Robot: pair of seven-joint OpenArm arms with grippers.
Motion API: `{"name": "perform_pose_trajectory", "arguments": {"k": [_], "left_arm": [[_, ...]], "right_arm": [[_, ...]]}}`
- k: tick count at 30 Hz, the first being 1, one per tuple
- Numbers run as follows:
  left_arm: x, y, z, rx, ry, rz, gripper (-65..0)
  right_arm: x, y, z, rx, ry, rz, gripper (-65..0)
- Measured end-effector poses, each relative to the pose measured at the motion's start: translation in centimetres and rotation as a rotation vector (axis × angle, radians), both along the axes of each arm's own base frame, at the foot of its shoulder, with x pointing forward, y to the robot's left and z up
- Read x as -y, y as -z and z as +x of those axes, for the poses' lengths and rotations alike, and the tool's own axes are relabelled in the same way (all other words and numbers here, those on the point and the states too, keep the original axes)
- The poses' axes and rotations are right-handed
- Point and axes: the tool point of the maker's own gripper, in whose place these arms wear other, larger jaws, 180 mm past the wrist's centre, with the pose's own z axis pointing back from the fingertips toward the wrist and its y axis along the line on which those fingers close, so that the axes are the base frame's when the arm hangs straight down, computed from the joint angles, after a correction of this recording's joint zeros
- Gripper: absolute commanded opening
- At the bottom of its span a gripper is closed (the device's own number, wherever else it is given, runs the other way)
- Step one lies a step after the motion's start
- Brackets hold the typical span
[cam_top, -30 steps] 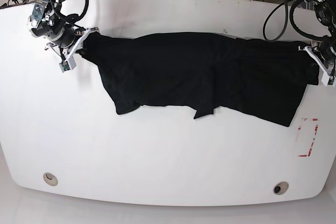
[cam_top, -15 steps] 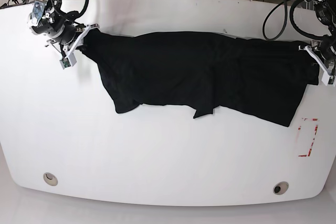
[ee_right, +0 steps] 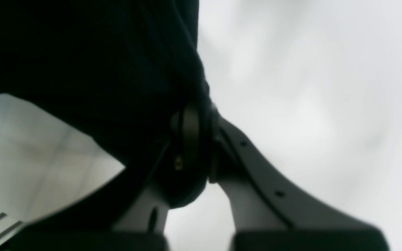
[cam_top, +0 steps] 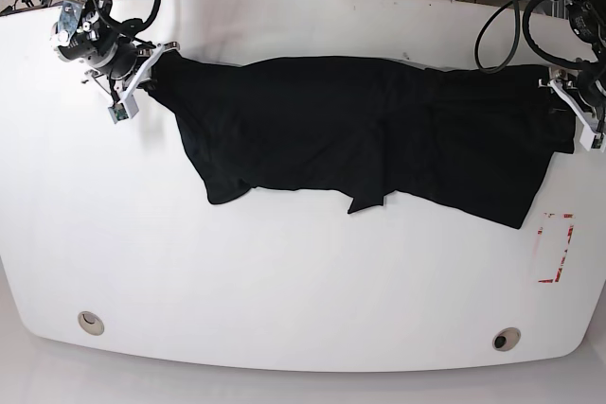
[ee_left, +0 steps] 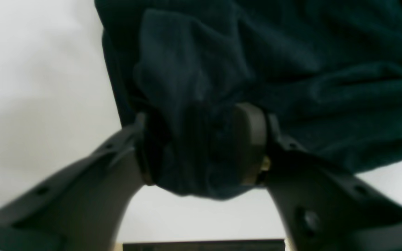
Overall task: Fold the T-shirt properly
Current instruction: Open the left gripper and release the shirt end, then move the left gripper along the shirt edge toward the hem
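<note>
From above, the T-shirt (cam_top: 379,130) is lying stretched across the far side of the white table (cam_top: 284,281). Only my wrist cameras are showing the pinching: my right gripper (ee_right: 201,146) is squeezing its left end, while my left gripper (ee_left: 201,146) is standing apart around the right end's cloth.

T-shirt (cam_top: 369,134) lies across far half of my table (cam_top: 284,281), stretched 9 to 3 o'clock. My right gripper (cam_top: 142,78) at its 9 o'clock end, left gripper (cam_top: 573,111) at 3. Tape marks (cam_top: 557,248) at T-shirt's 4 o'clock.
</note>
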Motion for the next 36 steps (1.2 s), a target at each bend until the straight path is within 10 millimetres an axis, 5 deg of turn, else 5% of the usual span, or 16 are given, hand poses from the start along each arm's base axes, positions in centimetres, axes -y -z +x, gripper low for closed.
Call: {"name": "perform_pose_trajectory", "arguments": {"k": [4,13,24,32,36], "left_arm": [[-0.1,-0.2,-0.1,-0.002,0.0,0.007,-17.2],[0.8,-1.3,1.8,0.032,0.041,0.02,-15.2],[0.3,-4.6,7.9,0.182,0.001,-0.035,-14.1],[-1.7,-5.2,5.2,0.197,-0.061,-0.061,-14.6],[-0.9,-6.3,4.8,0.208,-0.011,-0.023,-22.4]], "right_arm": [[0.0,0.0,0.0,0.0,0.0,-0.002,-64.2],[0.0,-0.2,0.2,0.008,-0.002,-0.005,-64.0],[-0.1,-0.1,0.2,0.007,-0.002,-0.004,-63.9],[0.1,-0.3,0.3,0.008,-0.01,-0.011,-64.0],[0.0,-0.2,0.3,0.007,-0.01,-0.01,-64.2]]}}
